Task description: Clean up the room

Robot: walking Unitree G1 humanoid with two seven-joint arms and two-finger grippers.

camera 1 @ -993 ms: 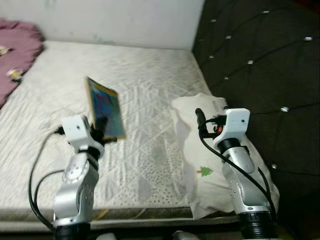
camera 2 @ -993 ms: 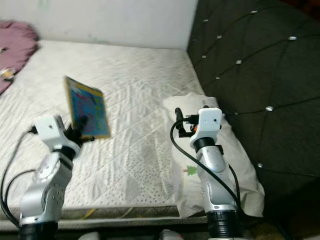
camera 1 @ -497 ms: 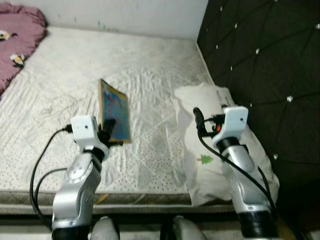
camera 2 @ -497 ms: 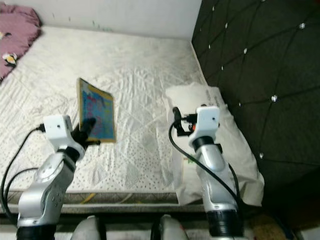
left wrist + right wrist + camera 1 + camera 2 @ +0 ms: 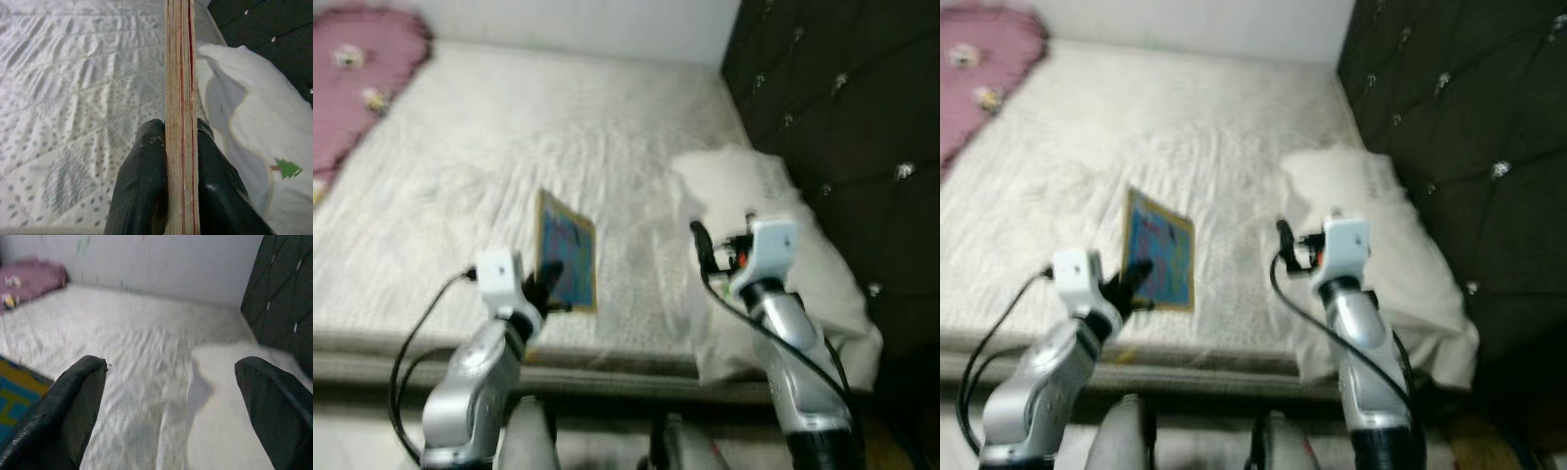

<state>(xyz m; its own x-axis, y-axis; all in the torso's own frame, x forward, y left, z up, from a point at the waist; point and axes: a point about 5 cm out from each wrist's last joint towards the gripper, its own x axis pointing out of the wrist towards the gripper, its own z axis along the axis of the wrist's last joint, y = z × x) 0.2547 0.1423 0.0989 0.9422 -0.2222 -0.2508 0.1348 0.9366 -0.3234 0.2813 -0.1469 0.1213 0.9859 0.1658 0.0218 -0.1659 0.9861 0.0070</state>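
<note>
My left gripper is shut on a thin picture book with a blue and yellow cover, held upright on edge above the near part of the white mattress. In the left wrist view both black fingers pinch the book's edge. My right gripper is raised over the white pillow, and its fingers stand wide apart with nothing between them.
A dark tufted headboard rises at the right. A pink blanket lies at the far left of the mattress. The mattress's front edge is close below my arms, with my legs beneath it.
The camera has drawn back from the bed, so the mattress edge now lies near my arms. The left gripper still holds the book; the right gripper stays open.
</note>
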